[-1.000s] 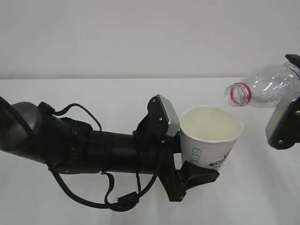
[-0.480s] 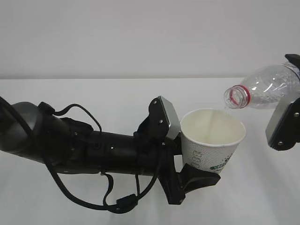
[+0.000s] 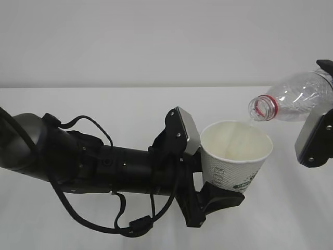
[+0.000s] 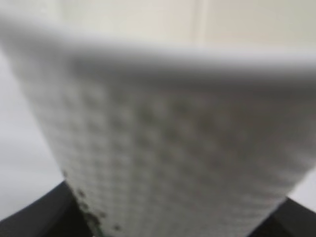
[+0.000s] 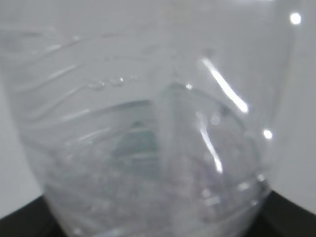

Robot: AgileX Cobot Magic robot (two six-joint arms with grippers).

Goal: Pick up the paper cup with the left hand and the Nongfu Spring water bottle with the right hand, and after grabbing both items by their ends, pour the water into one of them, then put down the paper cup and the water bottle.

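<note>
Water (image 3: pixel 250 124) is falling from the Nongfu Spring water bottle (image 3: pixel 296 99), pinched near-horizontal in the right hand's gripper (image 3: pixel 316 136), neck pointing left just above the far rim of the paper cup (image 3: pixel 235 154), clamped upright by the left hand's gripper (image 3: pixel 200 169).

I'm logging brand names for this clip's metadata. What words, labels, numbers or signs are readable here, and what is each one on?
No text here can be read.
Paper cup: a green-and-dark logo band low on its side, lettering too small and blurred to read; the left wrist view shows only a blurred dot pattern.
Water bottle: clear plastic with a red neck ring; no label or print shows in either view of it.
Left gripper and right gripper: no markings visible.
</note>
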